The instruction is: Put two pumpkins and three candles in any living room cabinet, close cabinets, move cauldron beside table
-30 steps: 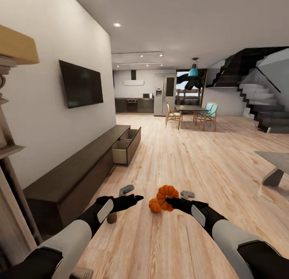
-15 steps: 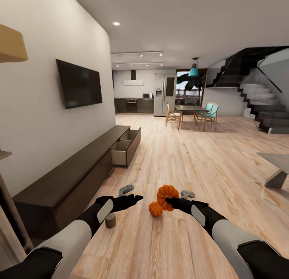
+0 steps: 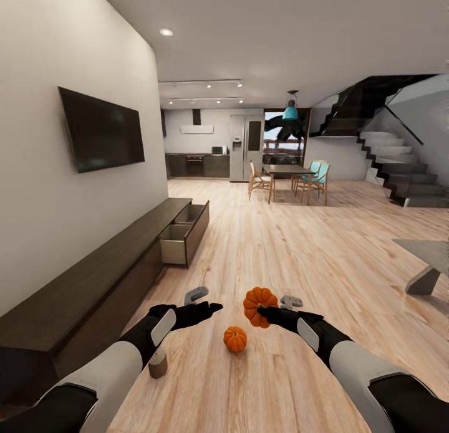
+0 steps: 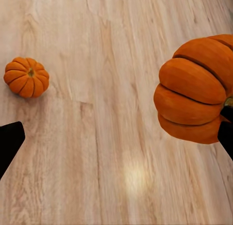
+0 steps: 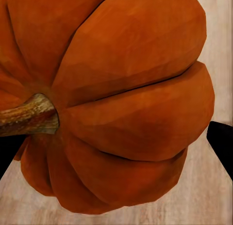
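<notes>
Camera advanced: cabinet point(image 3: 93, 277) at nine o'clock looms nearer, its pale drawer point(image 3: 178, 240) at eleven o'clock standing open, so delivery looks underway. Second pumpkin point(image 3: 235, 338) and a candle point(image 3: 157, 366) lie on the floor at six o'clock, now nearer. Right gripper point(image 3: 265, 313) clamps the held pumpkin point(image 3: 259, 305). Left gripper point(image 3: 209, 308) empty, opening indeterminate.
</notes>
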### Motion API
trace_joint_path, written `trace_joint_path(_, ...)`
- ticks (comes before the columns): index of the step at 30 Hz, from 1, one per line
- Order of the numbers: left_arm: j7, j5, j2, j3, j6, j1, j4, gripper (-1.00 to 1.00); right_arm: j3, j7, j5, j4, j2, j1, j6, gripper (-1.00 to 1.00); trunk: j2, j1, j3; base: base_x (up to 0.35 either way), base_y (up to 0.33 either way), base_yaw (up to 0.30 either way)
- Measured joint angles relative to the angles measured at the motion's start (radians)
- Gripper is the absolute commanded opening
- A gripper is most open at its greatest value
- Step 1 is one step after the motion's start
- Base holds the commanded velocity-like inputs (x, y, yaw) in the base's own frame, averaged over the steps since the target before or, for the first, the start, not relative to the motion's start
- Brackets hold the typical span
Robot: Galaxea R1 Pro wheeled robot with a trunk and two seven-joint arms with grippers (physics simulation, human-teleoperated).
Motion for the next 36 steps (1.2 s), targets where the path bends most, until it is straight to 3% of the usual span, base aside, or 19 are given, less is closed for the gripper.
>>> trace_joint_path(19,0.0,0.0,0.0,0.0,0.0,0.0,0.0,1.0,0.002,0.0,0.002,0.001,0.0,0.0,0.0,-1.0,0.0,0.0,0.003,0.326,-0.142,-0.023)
trace_joint_path(28,0.0,0.0,0.0,0.0,0.0,0.0,0.013,1.0,-0.001,0.0,-0.001,0.0,0.0,0.0,0.0,-1.0,0.0,0.0,0.003,0.063,-0.029,0.0)
trace_joint_path(36,0.0,0.0,0.0,0.0,0.0,0.0,0.021,1.0,-0.001,0.0,0.0,0.0,0.0,0.0,0.0,-1.0,0.0,0.0,0.003,0.268,-0.134,0.0)
